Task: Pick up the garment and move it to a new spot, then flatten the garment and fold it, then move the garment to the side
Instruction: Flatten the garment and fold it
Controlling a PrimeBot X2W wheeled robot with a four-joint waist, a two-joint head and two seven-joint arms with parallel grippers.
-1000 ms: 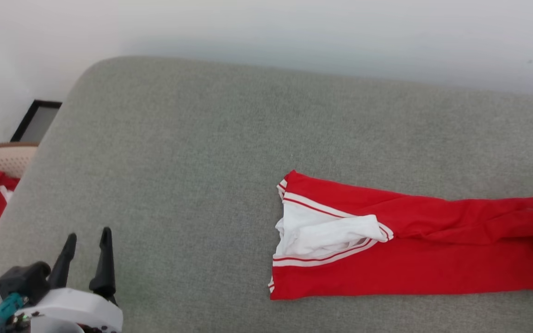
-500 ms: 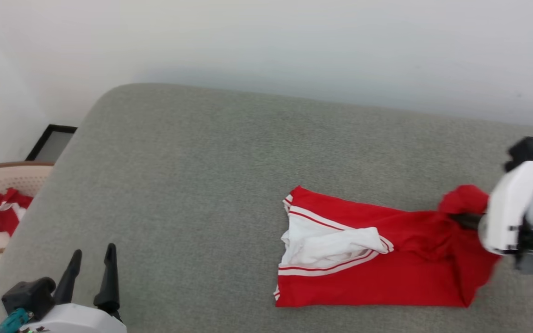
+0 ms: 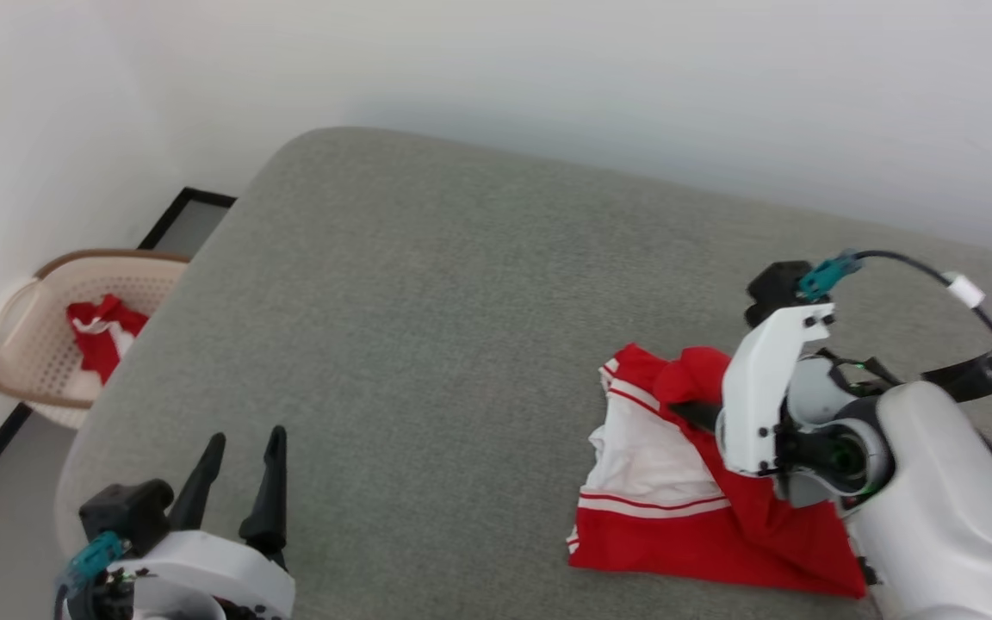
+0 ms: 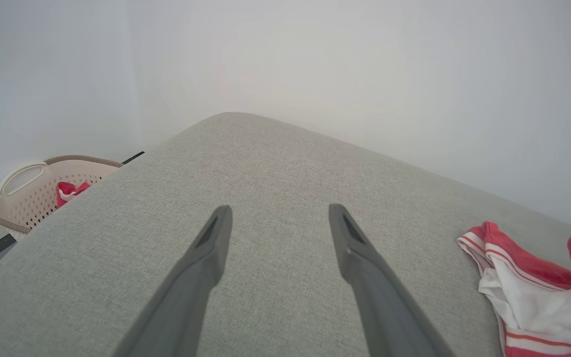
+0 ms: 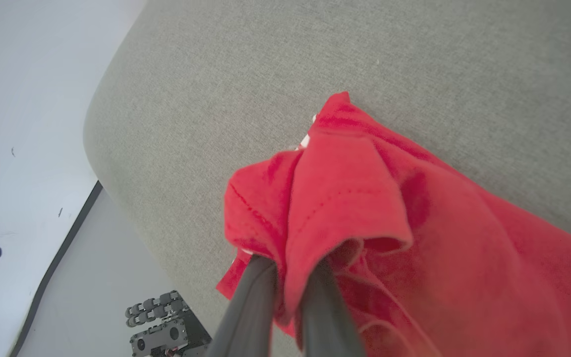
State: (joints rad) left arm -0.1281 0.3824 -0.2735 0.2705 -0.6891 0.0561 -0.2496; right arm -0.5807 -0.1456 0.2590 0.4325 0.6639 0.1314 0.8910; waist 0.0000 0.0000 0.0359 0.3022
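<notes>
Right pincer (image 5: 291,265) clenched on a red edge of the garment (image 3: 685,538), lower right of head frame, on grey cushion (image 3: 427,344). Left pincer (image 3: 246,436) released, lower left. Judgement: carry the edge low toward the sleeve end and align before letting go.

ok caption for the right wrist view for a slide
Right claw pinching a bunched red shirt on the grey cushion.

Open cushion (image 3: 427,327) left of garment (image 3: 677,551)

The garment (image 3: 677,547) is red with a white sleeve edged in red-and-white stripes. The cushion (image 3: 427,327) is speckled grey-green. At the left of the frame, the basket (image 3: 31,344) is cream, perforated, brown-rimmed.
</notes>
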